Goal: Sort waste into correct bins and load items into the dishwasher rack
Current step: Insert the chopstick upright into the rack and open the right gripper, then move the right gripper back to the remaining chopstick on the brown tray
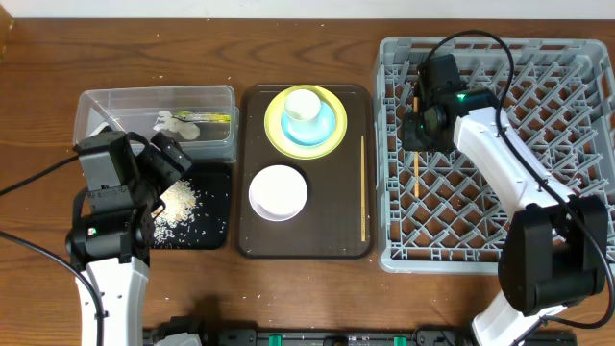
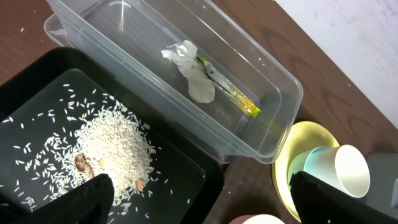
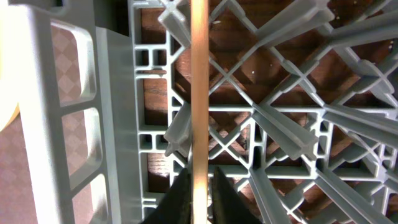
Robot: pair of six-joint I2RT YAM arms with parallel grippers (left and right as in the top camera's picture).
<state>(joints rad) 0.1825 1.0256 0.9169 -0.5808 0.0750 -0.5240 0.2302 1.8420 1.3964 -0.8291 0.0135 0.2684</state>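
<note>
Now chopstick in R gripper, axis front-back

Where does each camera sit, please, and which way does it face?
Overhead: above table, straight down on rack; left arm, right arm show.
Left wrist: on left arm, tilted toward black tray, clear tub; open jaws below.
Right wrist: on right arm, facing rack floor; jaws pinch chopstick.
Shared: overhead, left wrist both show tub.
</note>
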